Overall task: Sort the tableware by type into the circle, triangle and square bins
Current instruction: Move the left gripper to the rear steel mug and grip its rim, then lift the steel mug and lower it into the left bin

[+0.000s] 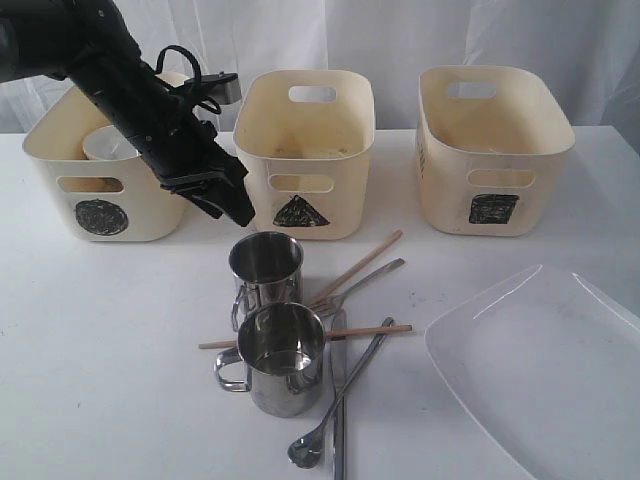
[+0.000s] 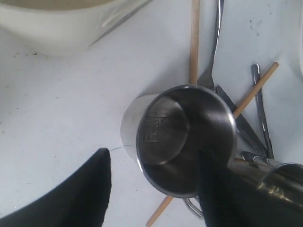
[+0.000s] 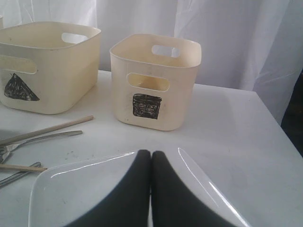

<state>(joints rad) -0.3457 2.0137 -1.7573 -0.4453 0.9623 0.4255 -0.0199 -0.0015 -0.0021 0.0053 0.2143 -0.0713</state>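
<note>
On the table [image 1: 100,400], shiny cylindrical steel mugs [image 1: 266,268] stand touching slim wooden chopsticks [image 1: 365,262].

The black left arm [image 1: 130,90] slants down from over the far left corner of the white table [image 1: 90,400] toward its middle. The black left gripper [image 1: 232,212] points downward, its jaws partly open. The black right gripper [image 3: 150,156] is held level, well above the table, fingers pressed together.

The near mug [image 1: 287,362] and far mug [image 1: 266,270] are polished, mirror-bright steel; the chopsticks [image 1: 358,266] bare matt wood; the bins [image 1: 345,205] smooth cream plastic; the plate [image 1: 545,370] glossy white, perhaps ceramic.
</note>
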